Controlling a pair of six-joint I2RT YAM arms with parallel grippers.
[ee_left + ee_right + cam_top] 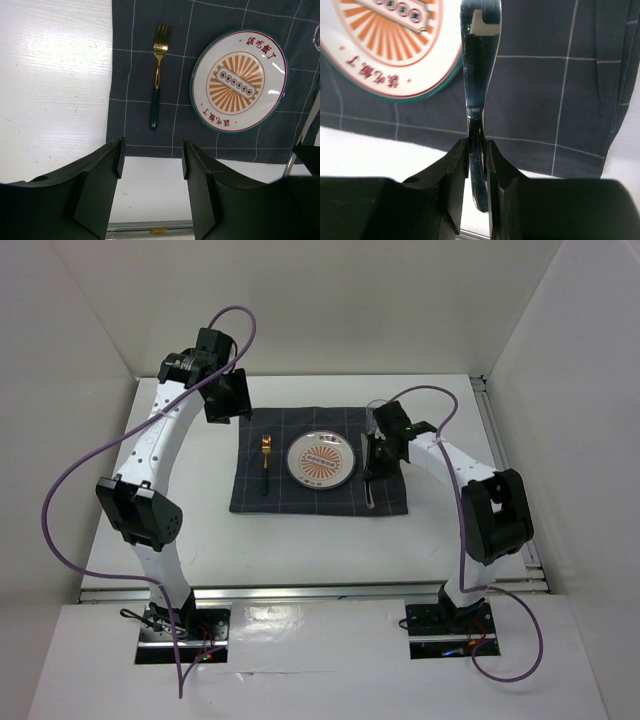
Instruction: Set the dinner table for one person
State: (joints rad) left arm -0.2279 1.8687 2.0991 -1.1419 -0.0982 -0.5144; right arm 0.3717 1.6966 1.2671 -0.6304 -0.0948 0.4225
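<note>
White dinner table with one place laid on a cloth

From the top view, the dinner table (300,550) is seen as a plain white flat surface closed by white walls (80,360), its longer side running from the left edge to the right edge. A dark grey cloth (255,495) with a light grid is laid in the middle. On it a plate (320,460) is placed, with a fork (266,462) just beside it on the left, tines toward the far edge. The left gripper (228,400) is held over the cloth's far left corner. The right gripper (385,445) is over the cloth, right of the plate.

In the left wrist view, the left gripper (152,155) is spread and holds nothing.

In the right wrist view, a steel utensil (479,75) is pinched by the right gripper (477,150); it is a knife.
</note>
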